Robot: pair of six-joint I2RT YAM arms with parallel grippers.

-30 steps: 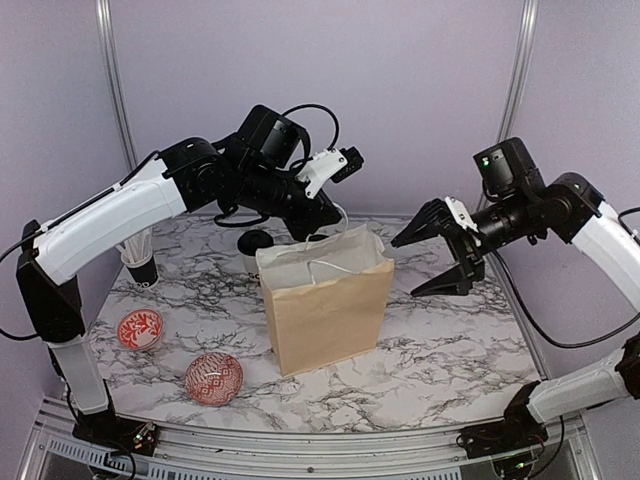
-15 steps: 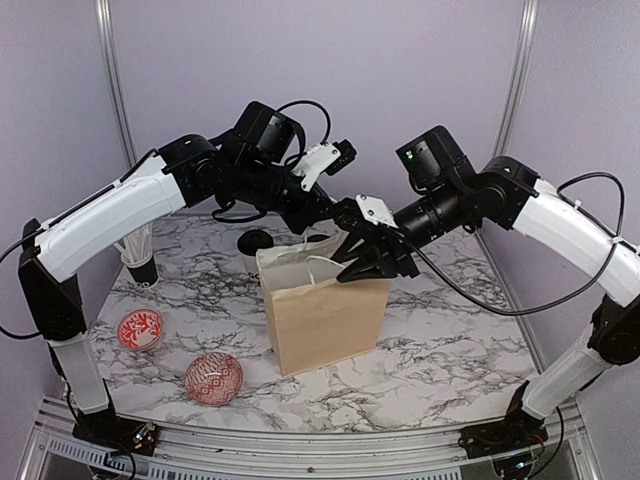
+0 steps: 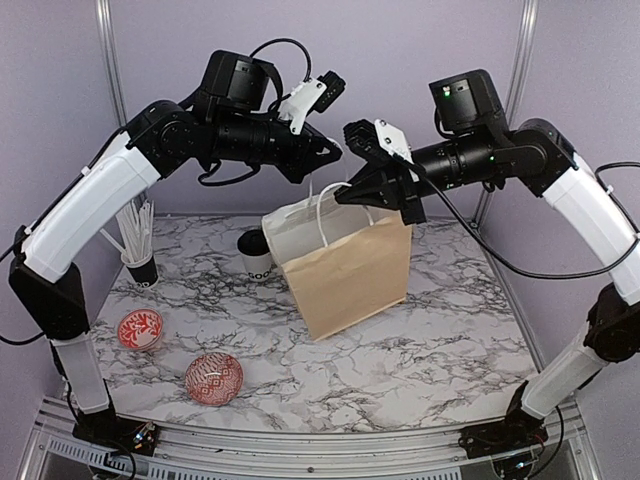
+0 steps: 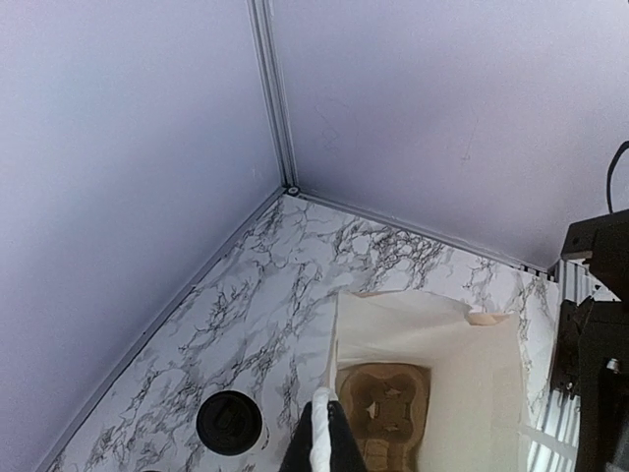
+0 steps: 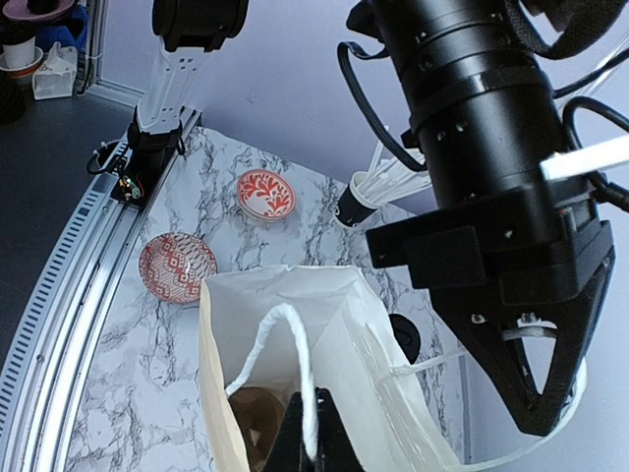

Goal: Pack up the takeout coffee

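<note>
Closest to the arms' bases, two red-and-white bowls sit on the marble table (image 3: 450, 340). The round bowl (image 3: 213, 377) is at the front. The flat bowl (image 3: 140, 330) is a little behind it and to the left.

Next comes the tan paper bag (image 3: 350, 275), in the middle of the table. It leans to one side and its mouth is wide open. I cannot tell if its bottom touches the table.

Deep inside the bag lies the brown cup carrier (image 4: 385, 405), flat on the bottom. Its round cup holes face up.

Behind the bag, on its left, a white paper cup (image 3: 256, 258) with a black lid stands straight up on the table. It is just beside the bag, not in it. Black letters show on its side.

Farther left, near the wall, is a dark cup (image 3: 142, 268) full of white straws.

Both arms reach in above the bag. The left gripper (image 4: 319, 447) is squeezed tight on one white handle (image 4: 321, 418) at the bag's back edge. The right gripper (image 5: 307, 442) is squeezed tight on the other white handle (image 5: 293, 344), which loops up from the bag's rim. The two grippers are near each other, tip facing tip, over the open mouth.

At the very back are plain purple walls (image 3: 400, 60).
</note>
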